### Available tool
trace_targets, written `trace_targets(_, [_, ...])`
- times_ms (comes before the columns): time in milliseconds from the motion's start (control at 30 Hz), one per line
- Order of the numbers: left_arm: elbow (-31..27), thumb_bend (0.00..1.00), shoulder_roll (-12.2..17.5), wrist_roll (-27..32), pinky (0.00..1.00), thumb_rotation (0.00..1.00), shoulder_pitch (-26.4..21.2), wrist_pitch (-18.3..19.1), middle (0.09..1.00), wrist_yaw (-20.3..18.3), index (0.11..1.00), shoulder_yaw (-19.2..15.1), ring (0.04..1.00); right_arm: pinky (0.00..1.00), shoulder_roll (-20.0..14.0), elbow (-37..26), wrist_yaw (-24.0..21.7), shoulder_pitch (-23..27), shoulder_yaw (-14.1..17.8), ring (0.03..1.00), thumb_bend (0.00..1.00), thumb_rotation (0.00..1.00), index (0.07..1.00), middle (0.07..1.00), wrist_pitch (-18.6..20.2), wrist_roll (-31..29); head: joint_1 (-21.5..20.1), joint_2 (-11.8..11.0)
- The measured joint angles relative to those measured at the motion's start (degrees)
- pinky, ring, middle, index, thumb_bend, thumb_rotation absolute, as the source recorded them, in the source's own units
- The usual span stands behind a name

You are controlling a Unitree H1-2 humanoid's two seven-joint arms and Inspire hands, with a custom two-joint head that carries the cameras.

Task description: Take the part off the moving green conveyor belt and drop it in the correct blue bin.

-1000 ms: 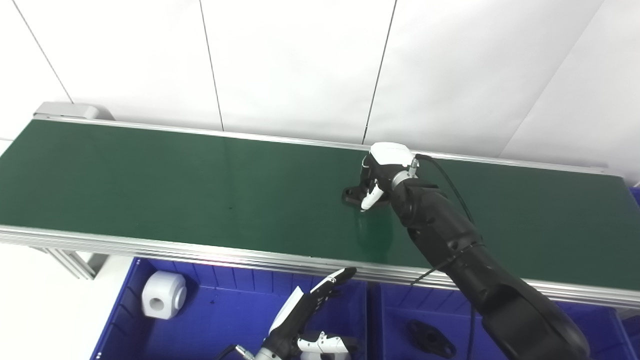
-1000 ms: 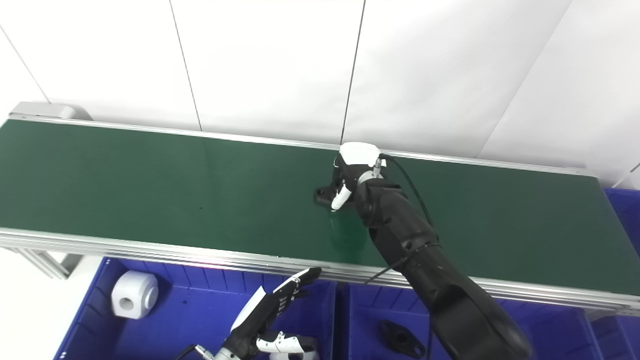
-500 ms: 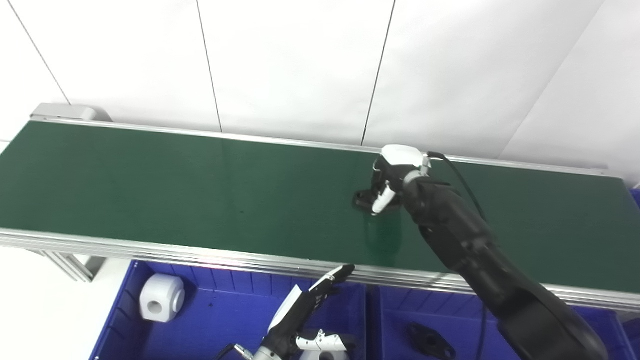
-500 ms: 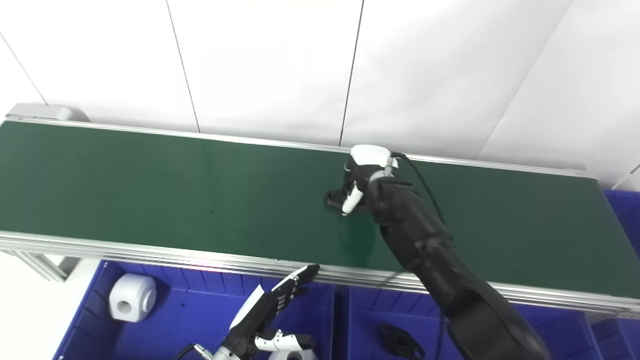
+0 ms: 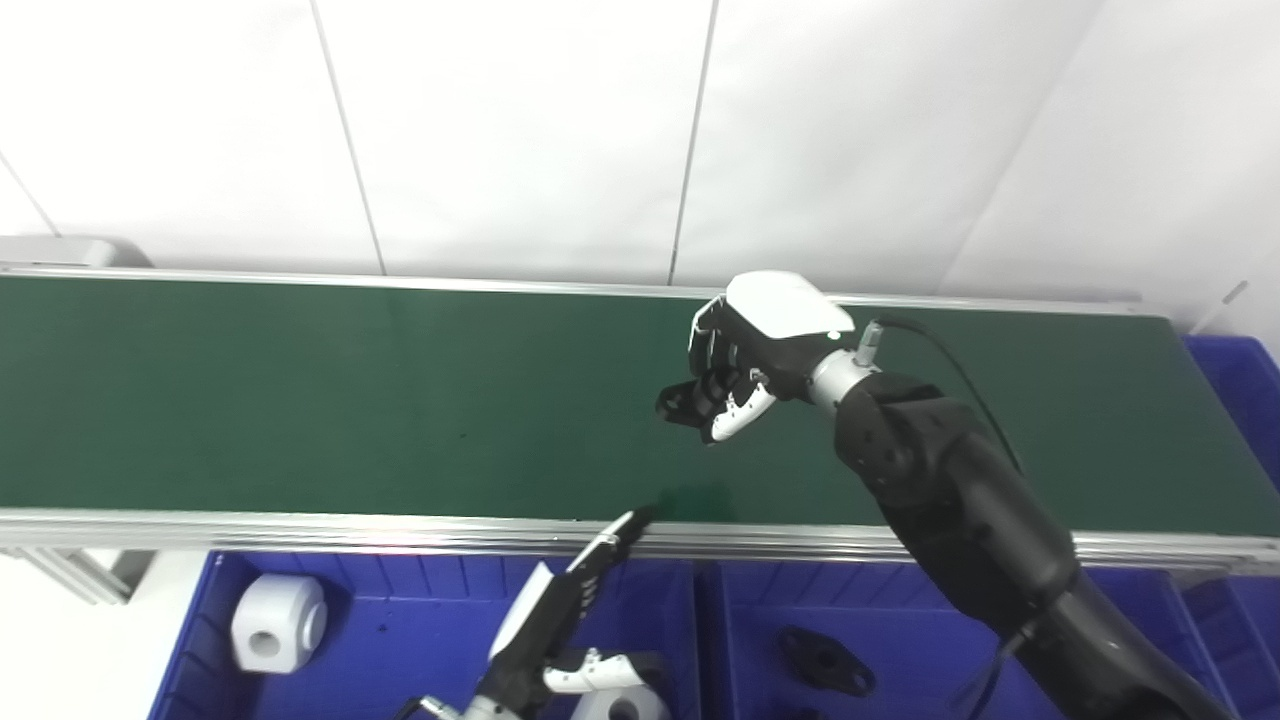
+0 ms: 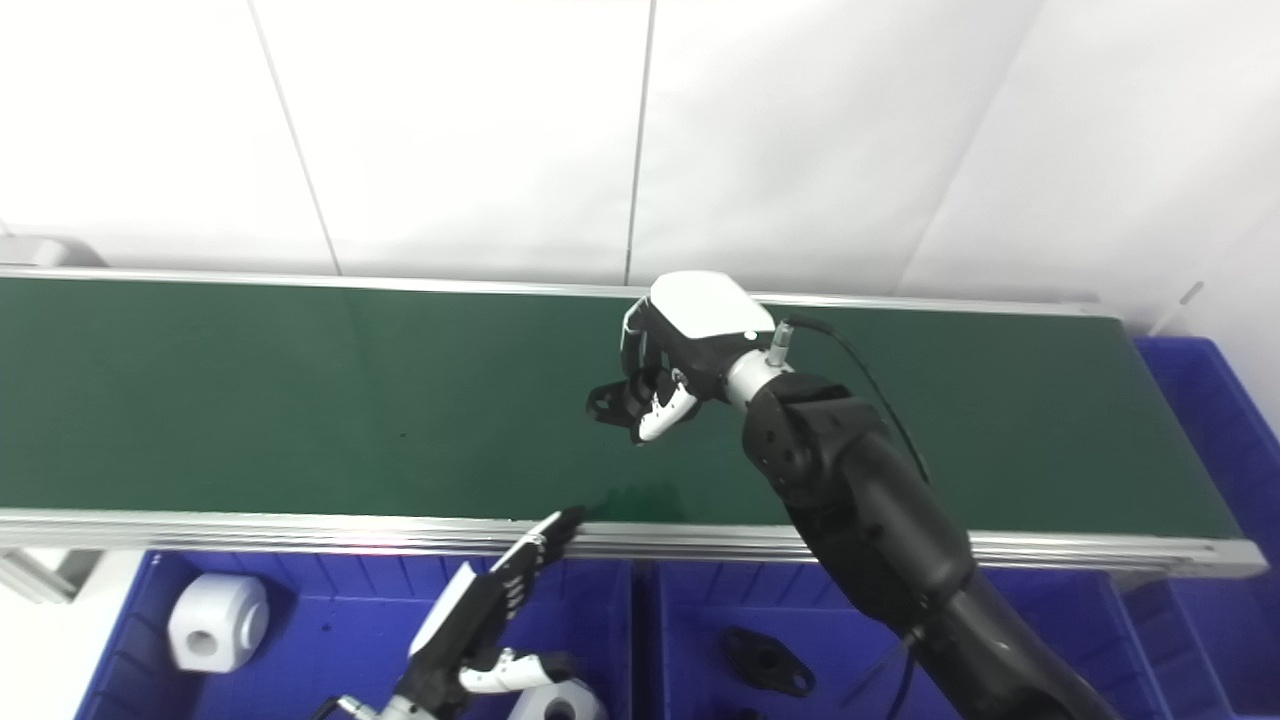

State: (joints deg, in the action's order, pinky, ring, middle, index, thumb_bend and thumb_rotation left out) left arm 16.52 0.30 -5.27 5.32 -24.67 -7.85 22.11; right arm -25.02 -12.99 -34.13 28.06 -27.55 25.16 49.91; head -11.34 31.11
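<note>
My right hand (image 5: 745, 365) grips a black flanged part (image 5: 683, 400) above the belt (image 5: 300, 400); left hand (image 5: 560, 625) is released. The left bin (image 5: 400, 620) holds white blocks (image 5: 265, 635), the right bin (image 5: 900, 620) a black flange (image 5: 825, 660).

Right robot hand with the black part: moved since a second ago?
Yes. The right robot hand, shut on the black part, has lifted off the belt; its shadow now falls near the front rail.

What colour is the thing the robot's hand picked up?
Black. The part in the right hand shows best in the left eye view.
</note>
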Motion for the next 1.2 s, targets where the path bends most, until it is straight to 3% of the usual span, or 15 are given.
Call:
trace_targets(433, [-5.6, 0.90, 4.0, 6.3, 0.95, 0.57, 1.4, 0.3, 0.900, -5.1, 0.917, -4.2, 0.941, 0.27, -3.1, -16.1, -9.2, -13.8, 6.1, 0.385, 0.51, 0.00, 0.531, 0.473, 0.8, 4.3, -12.0, 4.6])
trace_targets(533, [-6.7, 0.89, 5.2, 7.7, 0.95, 0.57, 1.4, 0.6, 0.895, -6.5, 0.924, -5.1, 0.932, 0.28, -3.3, -18.0, -11.6, -16.4, 7.1, 0.394, 0.52, 0.00, 0.524, 0.475, 0.9, 5.6, -15.5, 6.1])
trace_targets(700, [-7.3, 0.89, 6.4, 10.1, 0.95, 0.56, 1.2, 0.8, 0.882, -8.2, 0.912, -6.5, 0.930, 0.25, -3.5, -18.1, -14.2, -20.2, 8.3, 0.388, 0.51, 0.00, 0.527, 0.453, 0.8, 8.0, -17.0, 7.1])
trace_targets(767, [-7.7, 0.88, 6.7, 10.0, 0.95, 0.56, 1.1, 1.4, 0.880, -8.6, 0.912, -6.9, 0.929, 0.29, -3.4, -17.4, -14.2, -21.9, 8.6, 0.399, 0.51, 0.00, 0.523, 0.474, 0.8, 9.0, -17.1, 7.6])
trace_targets(967, [-10.2, 0.89, 6.9, 11.0, 0.92, 0.57, 1.2, 3.4, 0.891, -9.2, 0.920, -7.9, 0.923, 0.30, -2.8, -11.6, -10.1, -27.6, 10.0, 0.377, 0.51, 0.00, 0.539, 0.471, 0.6, 10.4, -18.0, 9.4])
trace_targets(1200, [-11.9, 0.89, 6.9, 11.0, 0.91, 0.59, 1.2, 5.4, 0.884, -9.3, 0.917, -8.0, 0.921, 0.27, -2.9, -4.2, 4.9, -30.5, 11.2, 0.371, 0.51, 0.00, 0.547, 0.469, -4.9, 11.9, -18.5, 11.6])
